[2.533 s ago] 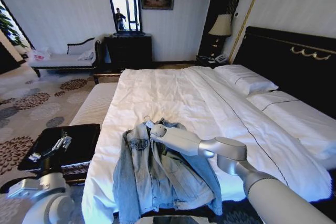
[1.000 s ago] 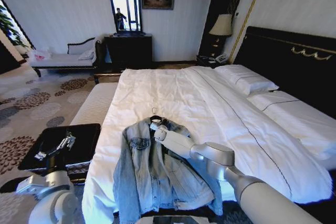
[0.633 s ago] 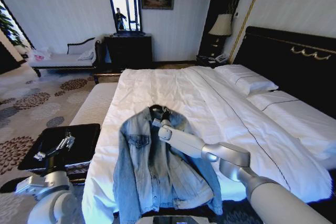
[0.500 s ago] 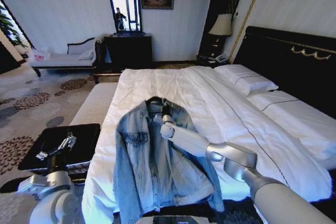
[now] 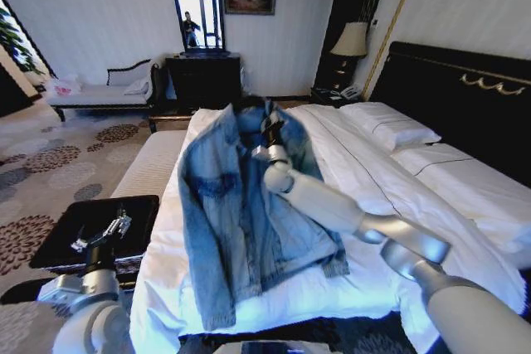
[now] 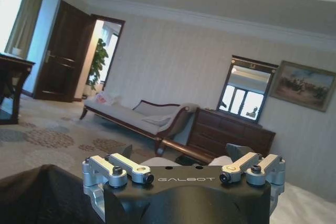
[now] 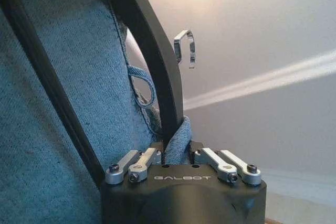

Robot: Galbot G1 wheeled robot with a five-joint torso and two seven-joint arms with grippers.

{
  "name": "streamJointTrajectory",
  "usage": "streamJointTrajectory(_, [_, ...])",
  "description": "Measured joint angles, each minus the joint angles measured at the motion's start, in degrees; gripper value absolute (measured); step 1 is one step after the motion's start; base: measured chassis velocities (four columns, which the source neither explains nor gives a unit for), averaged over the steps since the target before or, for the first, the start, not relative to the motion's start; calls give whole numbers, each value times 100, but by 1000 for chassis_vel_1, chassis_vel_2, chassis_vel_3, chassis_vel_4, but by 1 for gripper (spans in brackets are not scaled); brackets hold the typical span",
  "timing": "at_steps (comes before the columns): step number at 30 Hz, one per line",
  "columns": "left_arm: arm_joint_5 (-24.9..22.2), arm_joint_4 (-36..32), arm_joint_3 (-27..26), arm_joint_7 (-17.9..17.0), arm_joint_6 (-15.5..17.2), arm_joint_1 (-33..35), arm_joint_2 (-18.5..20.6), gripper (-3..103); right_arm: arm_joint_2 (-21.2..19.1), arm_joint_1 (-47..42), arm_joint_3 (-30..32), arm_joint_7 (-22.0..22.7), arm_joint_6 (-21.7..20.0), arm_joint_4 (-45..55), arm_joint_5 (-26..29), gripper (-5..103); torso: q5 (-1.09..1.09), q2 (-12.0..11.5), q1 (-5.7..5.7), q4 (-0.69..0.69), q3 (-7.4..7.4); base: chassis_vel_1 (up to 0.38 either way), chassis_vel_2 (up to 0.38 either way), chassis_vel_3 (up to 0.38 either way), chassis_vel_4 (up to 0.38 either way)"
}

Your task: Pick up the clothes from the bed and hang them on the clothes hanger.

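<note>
Jacket [image 5: 241, 205] apparently airborne, hem above bed [image 5: 332, 288].

Faded light blue denim jacket [image 5: 241, 196]: coarse woven cloth, matt, with stitched seams. Thin black triangular hanger [image 7: 152, 72]: smooth, faintly glossy, with a shiny metal wire hook [image 7: 185, 48]. Wide white bed [image 5: 357, 172]: soft matt sheets, lightly creased

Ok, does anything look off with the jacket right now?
Slightly. The denim jacket hangs lopsided from the right hand, its hem hanging above the bed. The hand grips the black hanger and the collar fabric together.
</note>
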Motion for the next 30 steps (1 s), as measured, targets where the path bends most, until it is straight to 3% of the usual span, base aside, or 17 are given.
streamJointTrajectory(4, [-29, -153, 72, -26, 43, 67, -6, 100, -357, -128, 507, -16, 207, 566, 191, 22, 2, 0, 0, 0, 0, 0, 0, 0, 0])
streamJointTrajectory(8, [115, -248, 170, -90, 89, 156, -41, 100, -829, -510, 1423, -324, 905, 1420, 444, 22, 0, 0, 0, 3, 0, 0, 0, 0, 0])
streamJointTrajectory(11, [178, -265, 207, -100, 95, 184, -56, 100, -983, -698, 1739, -455, 1212, 1681, 567, 21, 0, 0, -1, 4, 0, 0, 0, 0, 0])
streamJointTrajectory(13, [278, -282, 280, -125, 119, 209, -91, 100, -1211, -1042, 2192, -621, 1599, 2097, 1043, 21, 0, 0, -1, 2, -1, 0, 0, 0, 0])
streamJointTrajectory(14, [278, -282, 280, -125, 119, 209, -91, 100, -1211, -1042, 2192, -621, 1599, 2097, 1043, 21, 0, 0, -1, 2, -1, 0, 0, 0, 0])
streamJointTrajectory(18, [473, -257, 431, -144, 124, 216, -170, 100, -1441, -1611, 2762, -834, 2060, 2628, 2230, 20, 2, 0, -1, 2, 0, 0, 0, 0, 0])
streamJointTrajectory(19, [473, -257, 431, -144, 124, 216, -170, 100, -1441, -1611, 2762, -834, 2060, 2628, 2230, 20, 2, 0, -1, 2, 0, 0, 0, 0, 0])
streamJointTrajectory(22, [589, -205, 520, -153, 124, 199, -214, 100, -1576, -1773, 2994, -1137, 2475, 2896, 3251, 19, 0, 0, -1, 2, 0, 0, 0, 0, 0])
streamJointTrajectory(23, [589, -205, 520, -153, 124, 199, -214, 100, -1576, -1773, 2994, -1137, 2475, 2896, 3251, 19, 0, 0, -1, 2, 0, 0, 0, 0, 0])
streamJointTrajectory(26, [614, -174, 535, -165, 129, 165, -232, 100, -1623, -1531, 2965, -1309, 2577, 2977, 4164, 19, -1, 0, -1, 3, 0, 0, 0, 0, 0])
streamJointTrajectory(30, [615, -149, 505, -170, 135, 161, -226, 100, -1619, -1126, 2819, -1395, 2585, 2987, 4924, 19, -3, 0, -1, 4, 1, 0, 0, 0, 0])
